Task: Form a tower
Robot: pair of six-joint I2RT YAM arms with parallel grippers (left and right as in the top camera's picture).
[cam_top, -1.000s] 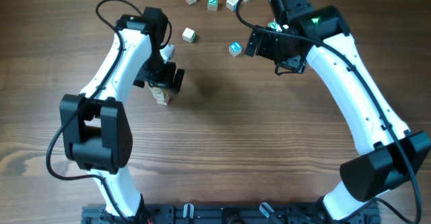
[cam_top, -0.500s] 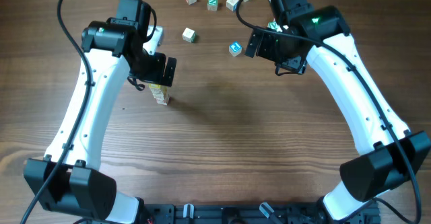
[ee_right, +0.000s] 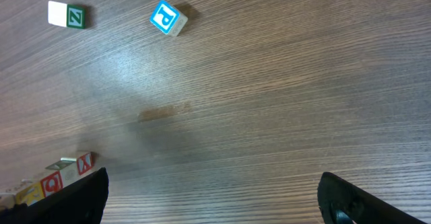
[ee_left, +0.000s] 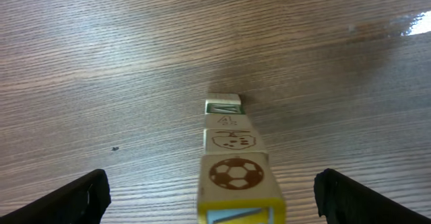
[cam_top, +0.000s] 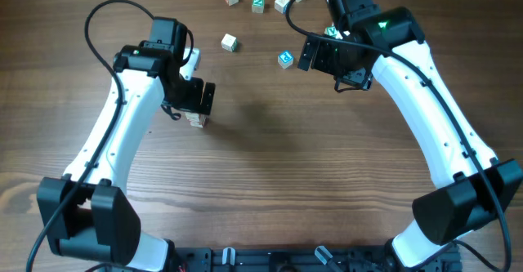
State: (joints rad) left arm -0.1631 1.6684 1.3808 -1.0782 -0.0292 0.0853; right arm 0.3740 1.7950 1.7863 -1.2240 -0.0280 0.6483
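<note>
The tower (cam_top: 197, 120) is a slim stack of small wooden letter cubes left of the table's middle. From the left wrist I look down its side: the yellow-edged top cube with a football picture (ee_left: 234, 177) stands between the two fingers. My left gripper (ee_left: 214, 202) is open, its black fingertips (ee_left: 81, 198) well clear of the stack on both sides; from overhead it (cam_top: 196, 99) hangs right over the stack. My right gripper (ee_right: 212, 200) is open and holds nothing, hovering at the back right (cam_top: 315, 55). The tower (ee_right: 57, 180) also shows low left in the right wrist view.
Several loose letter cubes lie along the far edge: a blue-marked one (cam_top: 285, 58) beside my right gripper, also seen as (ee_right: 168, 17), a green Z cube (cam_top: 258, 4), another green-marked cube (ee_right: 67, 15), and one (cam_top: 229, 42) near the left arm.
The left arm has changed pose, its elbow swinging out toward the near left, while its gripper stays over the tower. The right arm has not moved.
</note>
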